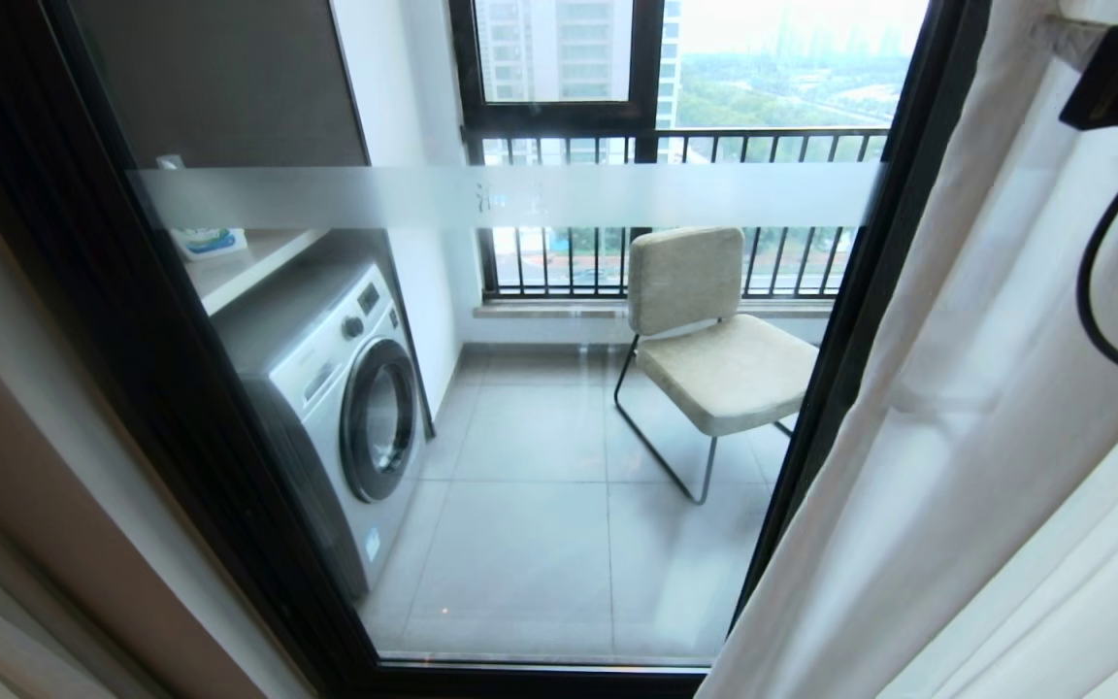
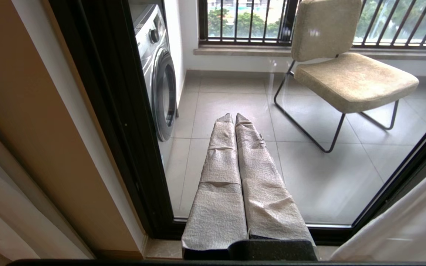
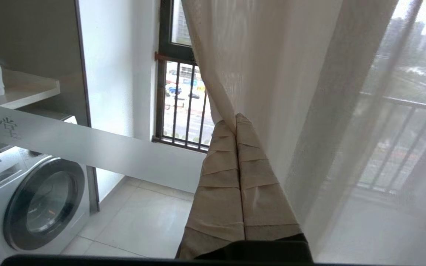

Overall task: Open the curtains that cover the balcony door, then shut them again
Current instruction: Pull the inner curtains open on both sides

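Curtains (image 1: 986, 437) hang bunched at the right side of the balcony door (image 1: 520, 408), leaving most of its glass uncovered; through it show a washing machine (image 1: 345, 408), a padded chair (image 1: 714, 340) and a barred railing (image 1: 675, 146). In the right wrist view the right hand (image 3: 236, 117) has its two padded fingers pressed together on the edge of the thin sheer curtain (image 3: 272, 92), the fabric pinched at the fingertips and falling away beside them. At the top right of the head view, a black part of that arm and its cable lie against the cloth. The left hand (image 2: 233, 116) hangs low before the door's bottom frame, fingers closed on nothing, apart from the drapes.
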You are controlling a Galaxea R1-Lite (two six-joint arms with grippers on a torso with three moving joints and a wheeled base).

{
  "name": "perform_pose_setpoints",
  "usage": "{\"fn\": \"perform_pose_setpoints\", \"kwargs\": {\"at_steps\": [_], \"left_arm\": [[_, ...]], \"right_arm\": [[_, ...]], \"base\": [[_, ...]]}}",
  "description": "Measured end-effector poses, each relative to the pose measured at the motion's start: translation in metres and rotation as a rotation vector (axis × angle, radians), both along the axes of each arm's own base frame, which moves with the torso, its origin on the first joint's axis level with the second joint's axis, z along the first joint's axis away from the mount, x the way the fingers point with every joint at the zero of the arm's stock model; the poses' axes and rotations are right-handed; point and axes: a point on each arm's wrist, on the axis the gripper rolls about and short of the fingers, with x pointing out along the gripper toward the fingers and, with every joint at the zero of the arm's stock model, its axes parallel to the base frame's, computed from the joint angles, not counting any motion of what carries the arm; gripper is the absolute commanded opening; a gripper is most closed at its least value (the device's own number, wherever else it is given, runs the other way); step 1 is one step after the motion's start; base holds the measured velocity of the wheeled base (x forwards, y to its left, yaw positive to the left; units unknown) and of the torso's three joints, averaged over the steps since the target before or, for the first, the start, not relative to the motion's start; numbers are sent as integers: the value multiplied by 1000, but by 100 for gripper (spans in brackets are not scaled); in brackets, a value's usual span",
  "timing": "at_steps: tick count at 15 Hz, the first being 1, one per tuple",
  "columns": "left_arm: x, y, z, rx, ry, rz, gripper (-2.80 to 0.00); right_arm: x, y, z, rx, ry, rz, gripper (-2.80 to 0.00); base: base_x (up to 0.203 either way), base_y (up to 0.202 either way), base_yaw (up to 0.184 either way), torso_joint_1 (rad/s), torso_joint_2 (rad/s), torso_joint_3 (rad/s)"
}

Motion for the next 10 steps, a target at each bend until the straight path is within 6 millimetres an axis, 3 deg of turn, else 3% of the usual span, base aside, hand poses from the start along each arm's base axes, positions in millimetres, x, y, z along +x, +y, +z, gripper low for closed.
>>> {"fn": "perform_pose_setpoints", "kwargs": {"at_steps": [5, 10], "left_arm": [[0, 0, 0, 0, 0, 0, -280], [0, 0, 0, 0, 0, 0, -280]], "right_arm": [[-7, -31, -4, 2, 13, -120, -280], [-15, -36, -4, -8, 7, -147, -280]], "base": [[0, 0, 0, 0, 0, 0], [0, 0, 0, 0, 0, 0]]}}
